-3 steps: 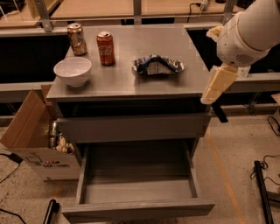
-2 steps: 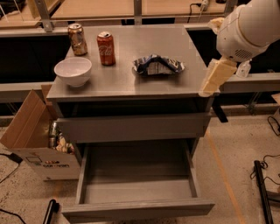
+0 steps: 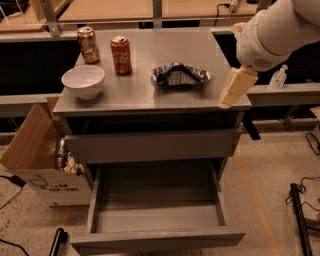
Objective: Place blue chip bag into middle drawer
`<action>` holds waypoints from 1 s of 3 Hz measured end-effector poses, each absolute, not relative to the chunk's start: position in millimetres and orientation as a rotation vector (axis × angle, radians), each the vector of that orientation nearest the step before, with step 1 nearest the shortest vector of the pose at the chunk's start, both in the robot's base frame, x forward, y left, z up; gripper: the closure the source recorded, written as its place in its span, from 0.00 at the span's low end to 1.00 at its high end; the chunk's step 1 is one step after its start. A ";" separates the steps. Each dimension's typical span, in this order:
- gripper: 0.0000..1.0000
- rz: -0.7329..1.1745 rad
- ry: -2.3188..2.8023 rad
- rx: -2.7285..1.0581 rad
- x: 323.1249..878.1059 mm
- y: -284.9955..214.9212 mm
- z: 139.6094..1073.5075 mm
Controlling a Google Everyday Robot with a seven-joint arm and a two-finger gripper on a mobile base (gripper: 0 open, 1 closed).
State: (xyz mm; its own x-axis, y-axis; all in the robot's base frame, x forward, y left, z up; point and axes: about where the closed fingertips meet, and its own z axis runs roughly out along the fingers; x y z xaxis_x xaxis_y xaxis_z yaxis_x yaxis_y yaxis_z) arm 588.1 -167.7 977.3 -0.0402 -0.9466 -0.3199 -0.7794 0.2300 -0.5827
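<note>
My arm [image 3: 274, 31] is a thick, smooth white shell with a rounded joint housing. My gripper [image 3: 233, 90] is pale cream and tapered, at the right front corner of the cabinet top [image 3: 150, 97].

Looks like lab: speckled concrete floor [image 3: 270, 200], loose cables [image 3: 309, 142] at 3 o'clock, wooden benches [image 3: 200, 10] at 12, gripper [image 3: 235, 89] at 2 o'clock.

White bowl [image 3: 83, 81], red soda can [image 3: 120, 55], bronze can [image 3: 88, 44] — open cardboard box [image 3: 30, 142] on floor, left

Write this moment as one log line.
blue chip bag: on cabinet top | middle drawer: open, empty | gripper: right of bag, apart
</note>
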 end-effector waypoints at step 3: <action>0.00 -0.356 1.857 -1.452 698.5 -129.5 924.7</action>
